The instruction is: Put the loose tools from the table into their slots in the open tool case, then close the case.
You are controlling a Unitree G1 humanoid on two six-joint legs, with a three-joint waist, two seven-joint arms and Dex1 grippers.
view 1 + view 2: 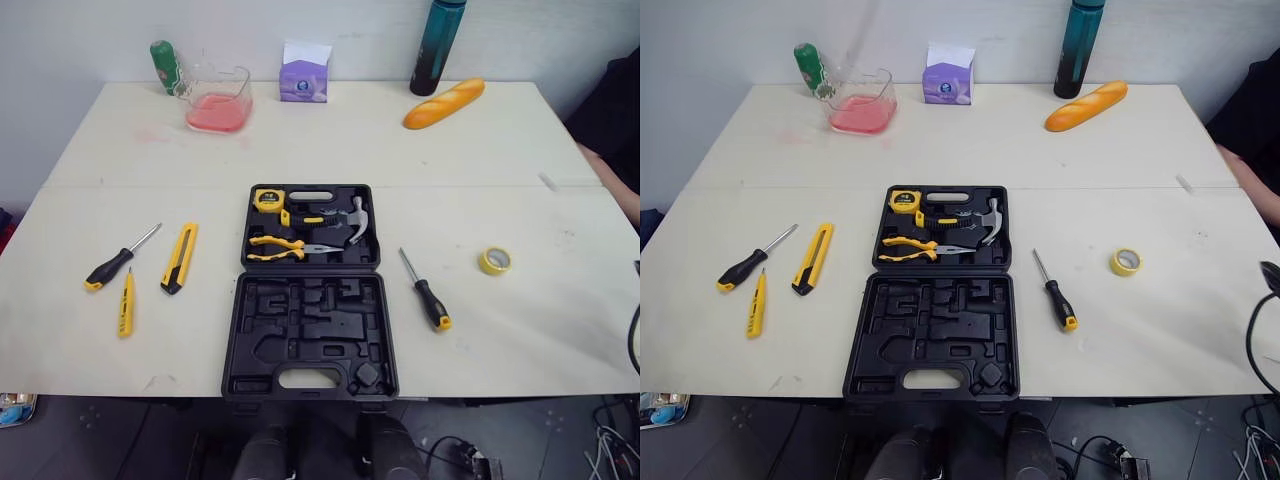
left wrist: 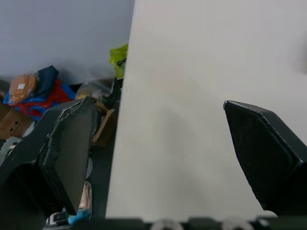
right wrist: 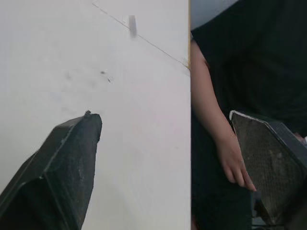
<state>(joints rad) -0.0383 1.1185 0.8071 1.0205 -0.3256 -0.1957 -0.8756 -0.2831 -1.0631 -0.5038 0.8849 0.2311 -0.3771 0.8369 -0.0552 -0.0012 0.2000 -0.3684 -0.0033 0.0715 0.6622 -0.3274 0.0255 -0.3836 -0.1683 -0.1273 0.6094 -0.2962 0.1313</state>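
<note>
Both my left claw (image 2: pixel 158 110) and my right claw (image 3: pixel 163 115) have their fingers spread apart, clamped on nothing, above the pale tabletop (image 2: pixel 192 72). The black plastic tool case (image 1: pixel 300 325) lies open with four loose tools outside it. Left of it are one black-and-yellow screwdriver (image 1: pixel 120 258), one yellow utility knife (image 1: pixel 180 257) and one slim yellow tester screwdriver (image 1: pixel 126 302), and right of it are one shorter black-and-yellow screwdriver (image 1: pixel 426 290) and, farther off, one yellow tape roll (image 1: pixel 494 261).
</note>
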